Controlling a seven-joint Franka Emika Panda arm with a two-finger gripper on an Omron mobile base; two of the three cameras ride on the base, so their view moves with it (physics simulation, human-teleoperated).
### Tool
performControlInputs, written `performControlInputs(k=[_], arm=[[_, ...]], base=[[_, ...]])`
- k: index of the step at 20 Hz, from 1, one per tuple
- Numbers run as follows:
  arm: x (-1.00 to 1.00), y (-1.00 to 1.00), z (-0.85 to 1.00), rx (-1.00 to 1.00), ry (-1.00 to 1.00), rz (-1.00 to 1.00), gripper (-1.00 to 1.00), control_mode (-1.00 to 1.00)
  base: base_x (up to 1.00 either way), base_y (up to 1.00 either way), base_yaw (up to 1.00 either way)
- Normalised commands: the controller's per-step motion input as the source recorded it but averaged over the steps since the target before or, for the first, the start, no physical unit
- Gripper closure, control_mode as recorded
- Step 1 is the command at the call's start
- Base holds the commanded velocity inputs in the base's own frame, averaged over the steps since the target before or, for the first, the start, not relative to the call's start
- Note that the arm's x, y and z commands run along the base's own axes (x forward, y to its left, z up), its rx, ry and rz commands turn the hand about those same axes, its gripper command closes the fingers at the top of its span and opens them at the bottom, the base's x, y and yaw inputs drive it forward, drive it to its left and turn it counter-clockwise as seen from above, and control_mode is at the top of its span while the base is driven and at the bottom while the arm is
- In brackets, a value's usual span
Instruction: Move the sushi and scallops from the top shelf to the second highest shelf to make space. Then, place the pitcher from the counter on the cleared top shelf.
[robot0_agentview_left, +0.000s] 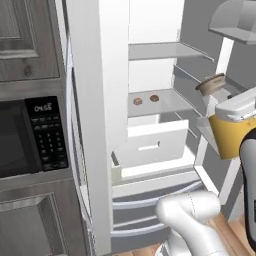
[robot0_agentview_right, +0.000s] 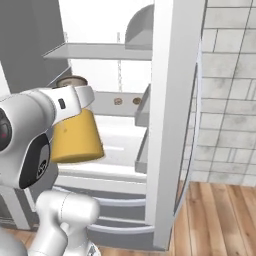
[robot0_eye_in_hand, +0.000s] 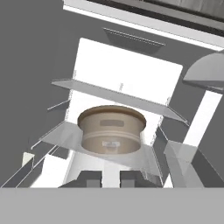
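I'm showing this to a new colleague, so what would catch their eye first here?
The amber pitcher, held up by the robot's hand in front of the open fridge. Behind it, the sushi and scallops sit side by side on the second highest shelf, below the top shelf.

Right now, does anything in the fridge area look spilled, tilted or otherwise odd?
Nothing spilled. The pitcher hangs tilted in the gripper outside the fridge. The sushi and scallops sit neatly on the second highest shelf.
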Motion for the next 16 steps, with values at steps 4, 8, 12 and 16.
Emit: performControlInputs(k=[4,8,12,16], arm=[[0.0,0.0,0.0,0.0,0.0,0.0,1.0,1.0],[0.0,0.0,0.0,0.0,0.0,0.0,1.0,1.0],[0.0,0.0,0.0,0.0,0.0,0.0,1.0,1.0],[0.0,0.0,0.0,0.0,0.0,0.0,1.0,1.0]], base=[[0.62,0.02,0.0],[0.65,0.11,0.0],[0.51,0.2,-0.02],[0.35,0.34,-0.06]])
